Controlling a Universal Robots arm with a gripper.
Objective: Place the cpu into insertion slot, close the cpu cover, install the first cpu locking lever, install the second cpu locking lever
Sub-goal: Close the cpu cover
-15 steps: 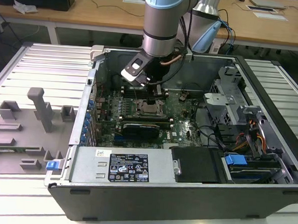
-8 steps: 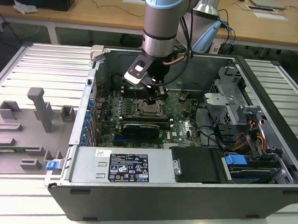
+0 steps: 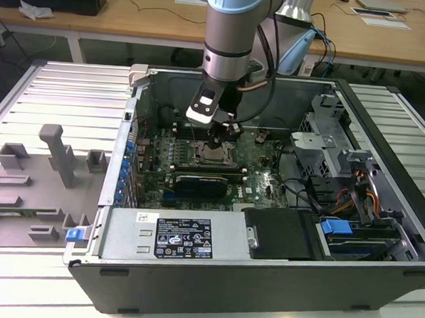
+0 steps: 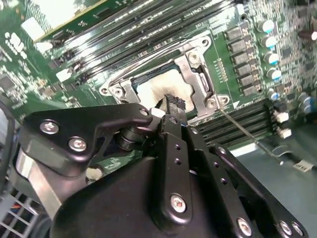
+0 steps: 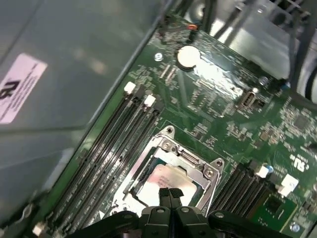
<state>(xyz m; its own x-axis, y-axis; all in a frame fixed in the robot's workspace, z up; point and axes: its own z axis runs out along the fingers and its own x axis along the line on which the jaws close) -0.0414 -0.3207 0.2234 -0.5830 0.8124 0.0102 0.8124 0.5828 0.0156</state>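
Grey fixture tray (image 3: pixel 48 172) lies well off to the exterior view's left of the cpu (image 3: pixel 212 155), outside the open case (image 3: pixel 191 290). Cpu sits in the slot (image 4: pixel 148 75) on the green board (image 5: pixel 218 101), mid-case. Cover (image 4: pixel 196 74) lies flat down around cpu; cpu top shows through its window in both wrist views. Gripper (image 4: pixel 172 101) hangs straight over cpu, fingers (image 5: pixel 165 194) pressed together, nothing pinched, tips on cpu top near one edge. Memory slots (image 5: pixel 111 148) run along both sides of cpu. Thin metal rod (image 4: pixel 247 135) slants away from the cover corner beside cpu. Black card (image 3: pixel 204 181) lies just beside cpu. Drive cage (image 3: pixel 359 209) stands well to the exterior view's right of cpu.
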